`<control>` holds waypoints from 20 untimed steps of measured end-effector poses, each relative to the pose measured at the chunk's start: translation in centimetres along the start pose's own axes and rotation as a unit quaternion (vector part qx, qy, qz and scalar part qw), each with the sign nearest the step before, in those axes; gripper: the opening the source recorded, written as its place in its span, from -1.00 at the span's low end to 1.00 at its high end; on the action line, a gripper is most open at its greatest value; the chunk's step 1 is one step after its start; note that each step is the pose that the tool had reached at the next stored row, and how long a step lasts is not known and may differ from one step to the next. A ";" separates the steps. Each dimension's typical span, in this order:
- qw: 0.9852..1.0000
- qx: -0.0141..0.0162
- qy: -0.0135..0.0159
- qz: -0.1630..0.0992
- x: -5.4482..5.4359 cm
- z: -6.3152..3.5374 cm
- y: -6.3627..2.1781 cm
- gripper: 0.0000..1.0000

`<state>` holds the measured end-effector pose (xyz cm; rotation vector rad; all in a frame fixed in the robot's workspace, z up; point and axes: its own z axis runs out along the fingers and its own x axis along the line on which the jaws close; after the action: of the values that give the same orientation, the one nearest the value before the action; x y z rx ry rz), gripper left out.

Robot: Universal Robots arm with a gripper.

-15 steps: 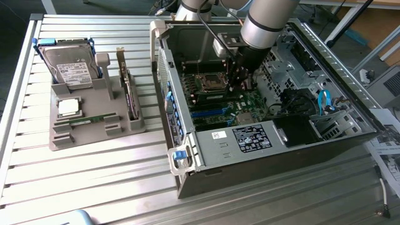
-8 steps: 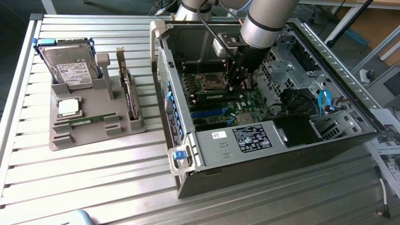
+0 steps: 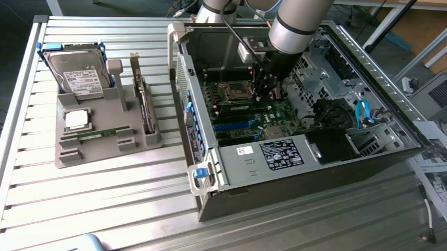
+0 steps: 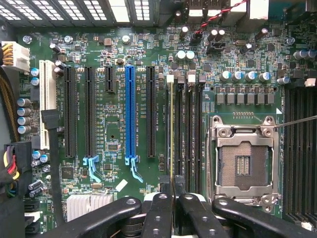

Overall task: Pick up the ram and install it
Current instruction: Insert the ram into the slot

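My gripper (image 4: 172,188) reaches down inside the open computer case (image 3: 209,172), and its two fingers are shut on the ram (image 4: 172,129). I see the ram edge-on as a thin pale green line. It runs lengthwise along the memory slot (image 4: 177,124) closest to the long black expansion slots, beside the open processor socket (image 4: 243,166). Whether its lower edge sits in the slot, I cannot tell. In the exterior view the gripper (image 3: 267,95) hangs just above the motherboard (image 3: 252,117), near the case's middle.
A grey parts tray (image 3: 104,149) at the exterior view's left holds a hard drive (image 3: 78,73), a silver processor (image 3: 77,119), an upright expansion card (image 3: 144,104) and a thin green stick (image 3: 94,135). Drive cages and cables (image 3: 342,115) crowd the case's right side.
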<state>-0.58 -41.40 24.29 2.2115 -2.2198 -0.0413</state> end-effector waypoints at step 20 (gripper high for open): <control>1.000 0.000 0.000 -0.003 0.0 0.10 -0.01 -0.76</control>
<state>-0.57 -41.38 24.19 2.2188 -2.2123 -0.0413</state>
